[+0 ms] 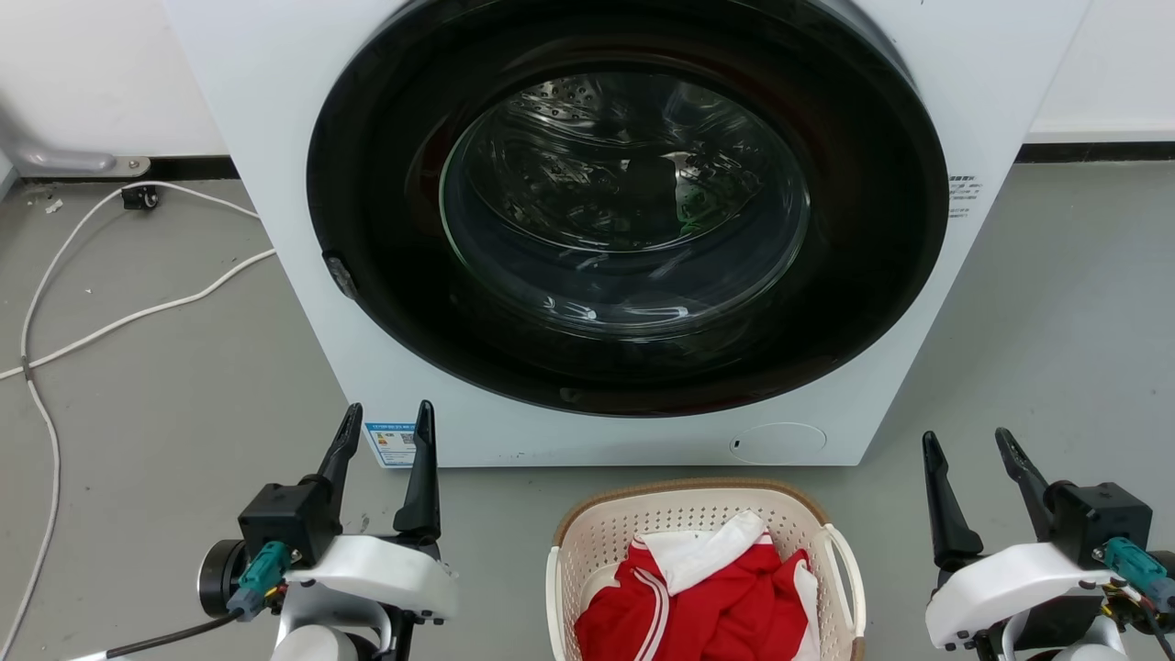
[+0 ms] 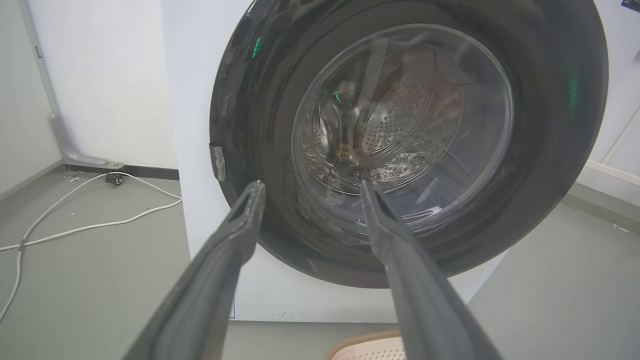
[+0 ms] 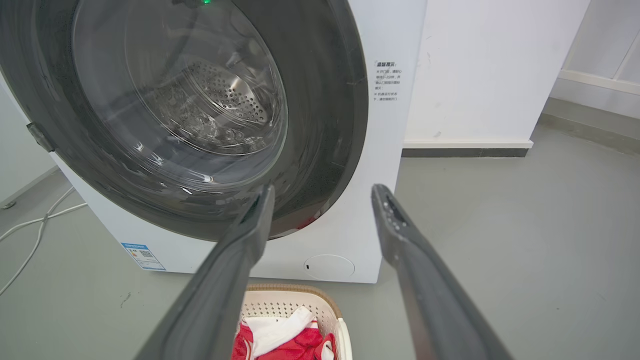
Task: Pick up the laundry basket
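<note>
Both claws rise from the bottom of the head view, and I read each as released: the left gripper (image 1: pixel 388 410) is spread wide with nothing between its tips, and so is the right gripper (image 1: pixel 968 437). Between them, low and centred, the laundry basket (image 1: pixel 684 485) stands on the grey floor (image 1: pixel 184 395) just before the white washer (image 1: pixel 266 138), well apart from either claw. It is cream perforated plastic with rounded corners, a brown woven-look rim and a white loop handle (image 1: pixel 856 569) on its right side. A crumpled red and white garment (image 1: pixel 707 601) lies inside. My left wrist view catches a sliver of rim (image 2: pixel 365 345) against the right finger (image 2: pixel 415 280). My right wrist view adds the basket's far end (image 3: pixel 280 300), with the garment (image 3: pixel 287 342) beside the left finger (image 3: pixel 225 285).
</note>
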Motion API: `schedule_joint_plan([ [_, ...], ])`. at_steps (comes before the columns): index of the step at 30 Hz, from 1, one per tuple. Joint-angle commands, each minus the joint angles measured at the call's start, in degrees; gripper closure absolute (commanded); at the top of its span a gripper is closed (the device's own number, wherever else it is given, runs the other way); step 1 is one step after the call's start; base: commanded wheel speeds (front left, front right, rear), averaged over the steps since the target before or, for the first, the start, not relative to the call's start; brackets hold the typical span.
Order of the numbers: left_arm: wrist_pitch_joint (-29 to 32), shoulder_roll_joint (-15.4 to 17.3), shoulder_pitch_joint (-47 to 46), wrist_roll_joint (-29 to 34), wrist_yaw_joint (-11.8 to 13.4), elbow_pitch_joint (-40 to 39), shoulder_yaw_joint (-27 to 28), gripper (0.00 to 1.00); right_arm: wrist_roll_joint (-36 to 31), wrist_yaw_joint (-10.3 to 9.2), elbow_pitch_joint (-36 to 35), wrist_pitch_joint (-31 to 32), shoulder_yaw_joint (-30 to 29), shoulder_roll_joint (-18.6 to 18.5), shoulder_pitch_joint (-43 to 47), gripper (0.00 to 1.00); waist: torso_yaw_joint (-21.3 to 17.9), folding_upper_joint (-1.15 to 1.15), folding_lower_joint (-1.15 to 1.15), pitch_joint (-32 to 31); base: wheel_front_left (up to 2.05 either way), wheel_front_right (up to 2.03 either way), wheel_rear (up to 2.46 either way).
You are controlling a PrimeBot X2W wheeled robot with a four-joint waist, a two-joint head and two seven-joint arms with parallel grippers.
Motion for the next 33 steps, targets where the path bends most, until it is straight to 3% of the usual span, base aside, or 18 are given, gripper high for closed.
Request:
schedule_joint_plan([
  [1, -0.57, 0.27, -0.36, 1.42, 0.27, -0.08, -0.16, 0.0, -1.49, -0.02, -0.53, 0.0, -0.1, 0.13, 0.38, 0.0, 0.03, 0.0, 0.0, 0.01, 0.0, 0.0, 0.0],
  [19, -2.65, 0.29, -0.47, 9.24, 1.04, 0.58, -1.21, 0.0, -8.99, -0.02, -1.17, -0.58, -0.33, 0.2, 1.18, 0.0, 0.19, 0.0, 0.0, 0.39, 0.0, 0.0, 0.0],
  [33, -3.45, -0.14, -0.5, 9.28, 0.21, 1.58, -0.8, 0.0, -10.33, -0.02, -0.61, -1.24, -0.63, 0.23, 1.14, 0.0, 0.44, 0.0, 0.0, 0.81, 0.0, 0.0, 0.0],
])
